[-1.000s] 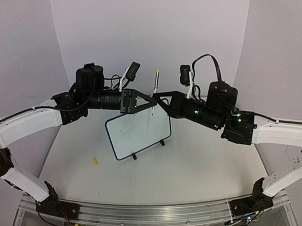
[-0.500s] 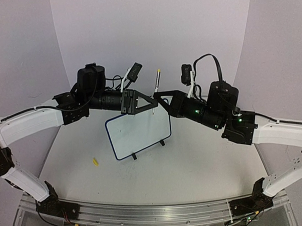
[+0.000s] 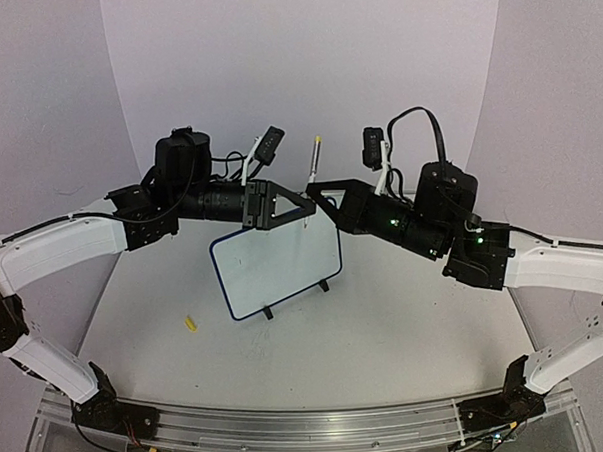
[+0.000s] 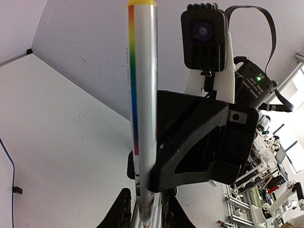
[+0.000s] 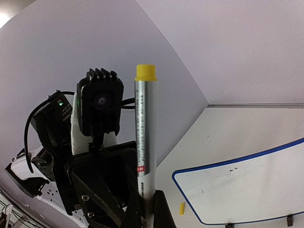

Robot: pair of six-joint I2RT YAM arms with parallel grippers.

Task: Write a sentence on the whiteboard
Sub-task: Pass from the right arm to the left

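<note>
**Top view.** My two arms meet above the middle of the counter point(image 3: 406, 332). Between them a marker point(image 3: 315, 163) stands nearly upright, its yellow end uppermost. My right end effector point(image 3: 317, 193) is clenched on the marker's barrel. In the right wrist view the silver barrel rises straight out from between its fingers point(image 5: 159, 211). My left end effector point(image 3: 303, 208) reaches the lower part of the same marker from the opposite side.

**Left wrist view.** The writing tip sits between the two left fingers point(image 4: 124, 209), which stand close on either side of it. At this angle I cannot tell whether they press on it or leave a sliver of gap.

**Board and open room.** The whiteboard point(image 3: 279, 272) stands on its two black feet on the counter below the meeting point, its long edges slanting up to the right. Part of its top edge is hidden behind my end effectors, while the left, bottom and right edges show in full. Bare counter runs from the board's feet to the rail point(image 3: 310, 426) at the near edge. More counter lies open to the right of the board, beneath my right forearm. A yellow cap point(image 3: 190, 324) lies on the counter to the board's left front, apart from its lower left corner. The back wall point(image 3: 305, 66) rises behind the marker.
</note>
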